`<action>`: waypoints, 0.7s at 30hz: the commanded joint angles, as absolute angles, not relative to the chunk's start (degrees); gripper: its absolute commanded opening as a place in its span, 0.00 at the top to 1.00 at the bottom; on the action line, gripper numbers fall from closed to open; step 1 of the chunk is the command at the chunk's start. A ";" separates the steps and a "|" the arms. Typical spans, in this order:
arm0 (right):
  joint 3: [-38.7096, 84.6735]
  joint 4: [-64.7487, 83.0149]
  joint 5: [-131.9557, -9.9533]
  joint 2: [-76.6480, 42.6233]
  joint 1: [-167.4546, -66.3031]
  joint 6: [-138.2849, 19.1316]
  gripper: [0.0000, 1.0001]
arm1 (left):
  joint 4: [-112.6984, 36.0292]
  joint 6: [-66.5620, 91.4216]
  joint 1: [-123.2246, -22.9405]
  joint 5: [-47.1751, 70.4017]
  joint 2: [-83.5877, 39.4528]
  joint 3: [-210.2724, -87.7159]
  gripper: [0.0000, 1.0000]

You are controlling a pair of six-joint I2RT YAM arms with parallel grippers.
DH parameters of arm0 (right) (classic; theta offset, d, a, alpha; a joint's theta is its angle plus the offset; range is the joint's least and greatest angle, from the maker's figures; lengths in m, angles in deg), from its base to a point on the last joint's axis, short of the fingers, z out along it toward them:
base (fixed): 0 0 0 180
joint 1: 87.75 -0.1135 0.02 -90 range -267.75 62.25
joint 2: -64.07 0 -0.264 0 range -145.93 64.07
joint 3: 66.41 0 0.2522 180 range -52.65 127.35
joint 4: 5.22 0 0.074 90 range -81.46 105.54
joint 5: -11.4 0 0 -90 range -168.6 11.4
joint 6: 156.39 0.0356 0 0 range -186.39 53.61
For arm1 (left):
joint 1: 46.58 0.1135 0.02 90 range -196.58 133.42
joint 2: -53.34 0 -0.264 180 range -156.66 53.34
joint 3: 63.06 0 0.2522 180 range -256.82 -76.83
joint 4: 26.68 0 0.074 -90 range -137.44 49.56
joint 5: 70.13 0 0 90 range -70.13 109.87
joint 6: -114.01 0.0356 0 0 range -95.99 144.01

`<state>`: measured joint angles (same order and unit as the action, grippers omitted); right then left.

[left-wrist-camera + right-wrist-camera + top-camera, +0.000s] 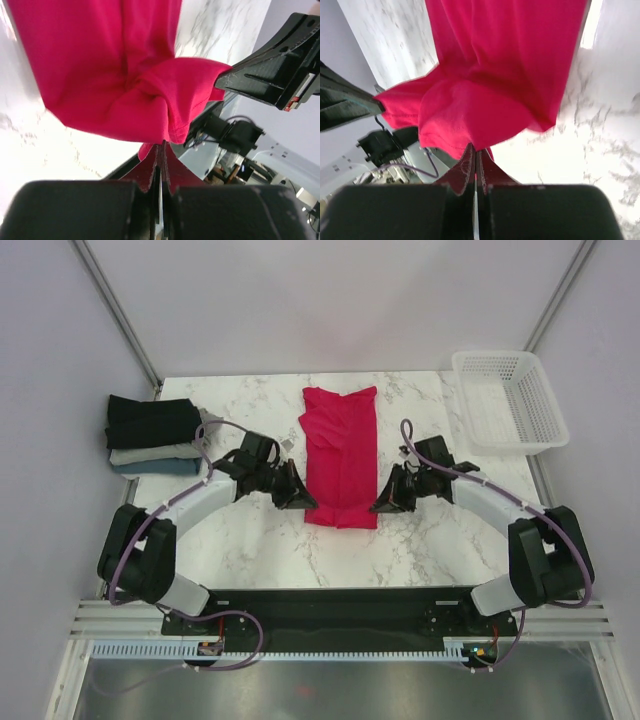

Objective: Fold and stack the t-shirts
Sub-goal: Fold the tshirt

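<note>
The left gripper and right gripper each pinch a near corner of the red shirt, which lies in the middle of the table. Their fingers are pressed tight on the cloth, probably to fold that hem away toward the collar.

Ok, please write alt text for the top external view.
The left gripper and right gripper each pinch a near corner of a crimson t-shirt on a marble table. Folded t-shirts are stacked far left; a white basket stands far right.
</note>
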<state>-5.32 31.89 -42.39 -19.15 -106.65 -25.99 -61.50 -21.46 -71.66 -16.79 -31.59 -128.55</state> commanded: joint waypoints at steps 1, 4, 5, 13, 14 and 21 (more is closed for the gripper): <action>2.08 31.22 -42.12 -23.80 -104.28 -28.16 1.00 | -62.41 -17.13 -69.09 -17.83 -34.81 -135.26 0.98; 5.61 28.15 -42.12 -27.93 -102.43 -27.19 1.00 | -61.45 -16.42 -66.37 -18.18 -39.02 -140.53 0.98; 8.14 27.35 -42.12 -29.17 -102.08 -27.02 1.00 | -61.18 -16.33 -65.75 -18.36 -41.21 -143.07 0.98; 23.52 21.64 -43.17 -43.84 -99.97 -27.45 1.00 | -56.97 -16.16 -62.05 -18.88 -53.70 -154.33 0.98; 24.68 21.20 -43.26 -44.91 -99.97 -27.46 1.00 | -56.44 -16.42 -61.88 -19.15 -54.93 -156.35 0.98; 31.54 18.56 -45.28 -52.12 -99.44 -28.16 1.00 | -53.36 -16.25 -60.73 -17.83 -65.22 -166.46 0.98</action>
<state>28.30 21.79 -43.88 -50.56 -99.78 -27.10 -56.84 -18.40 -61.19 -17.73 -63.04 -161.44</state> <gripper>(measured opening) 0.010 0.026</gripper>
